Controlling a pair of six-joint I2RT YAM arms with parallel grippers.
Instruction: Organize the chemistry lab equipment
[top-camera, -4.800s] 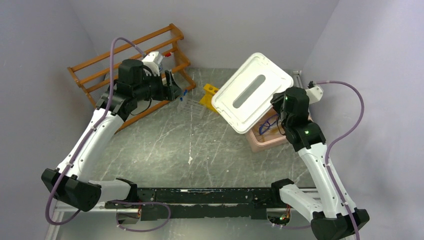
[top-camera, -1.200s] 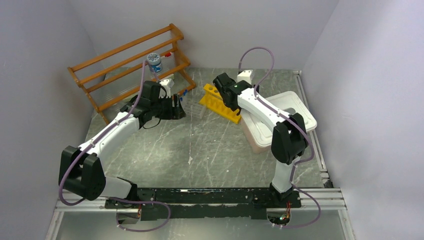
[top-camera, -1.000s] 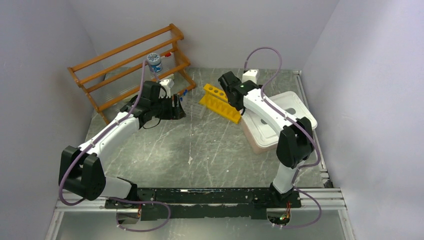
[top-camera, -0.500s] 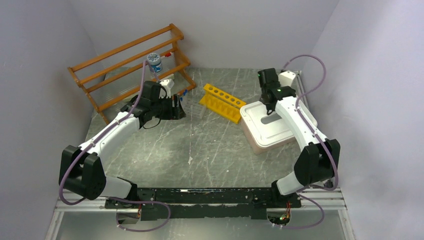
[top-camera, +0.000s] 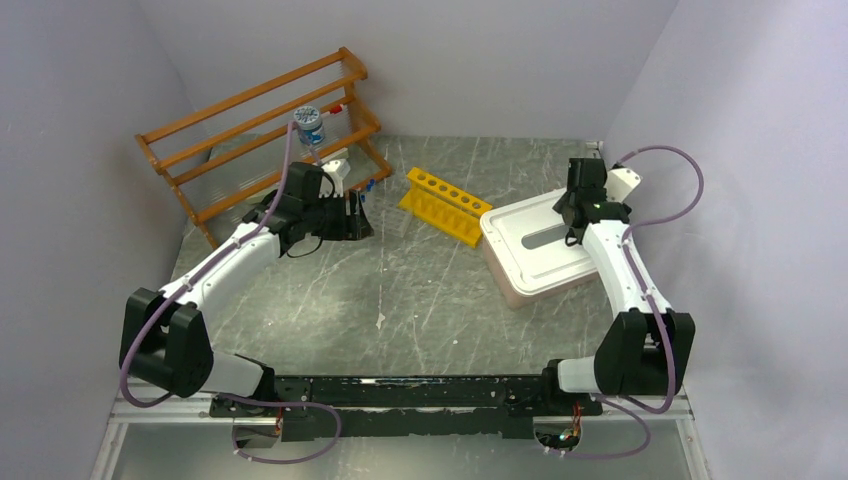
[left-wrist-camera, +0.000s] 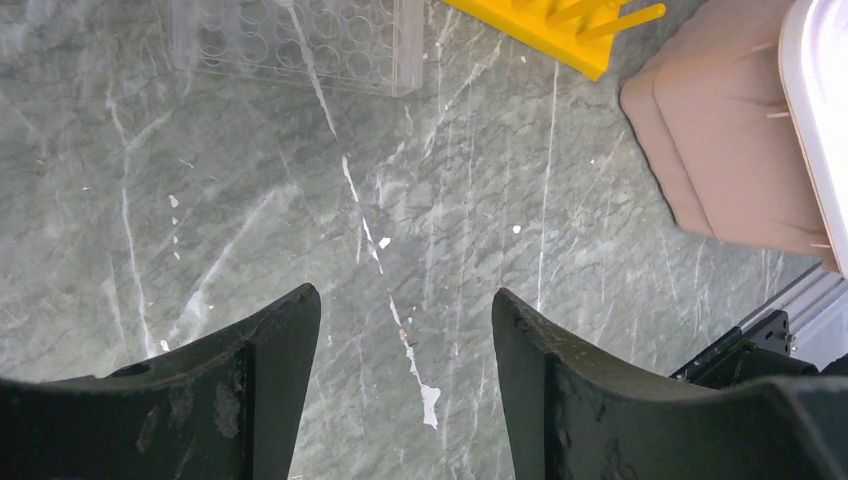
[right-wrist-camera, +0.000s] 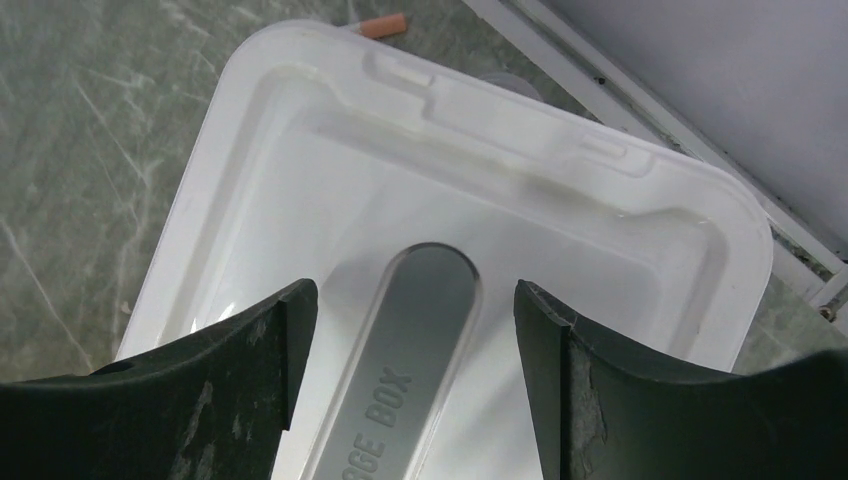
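Note:
A white lid (top-camera: 535, 243) with a grey inset handle (right-wrist-camera: 420, 320) lies on the pink box (top-camera: 527, 292). My right gripper (top-camera: 577, 213) (right-wrist-camera: 412, 290) hovers open over that handle with nothing between its fingers. My left gripper (top-camera: 352, 220) (left-wrist-camera: 402, 295) is open and empty above bare table, near the wooden rack (top-camera: 255, 125). A clear tube tray (left-wrist-camera: 300, 40) and a yellow tube rack (top-camera: 443, 205) (left-wrist-camera: 550, 22) lie ahead of it. A small orange-capped tube (right-wrist-camera: 383, 26) lies behind the box. A blue-lidded jar (top-camera: 308, 124) stands on the wooden rack.
The pink box (left-wrist-camera: 730, 150) sits at the table's right side, close to the metal rail (right-wrist-camera: 640, 110) and the right wall. Small blue capped pieces (top-camera: 368, 186) lie at the foot of the wooden rack. Walls close in on three sides.
The lid, held tilted up earlier, now lies on the box. My right gripper swung from beside the yellow rack rightwards to above the lid. The left arm has moved down.

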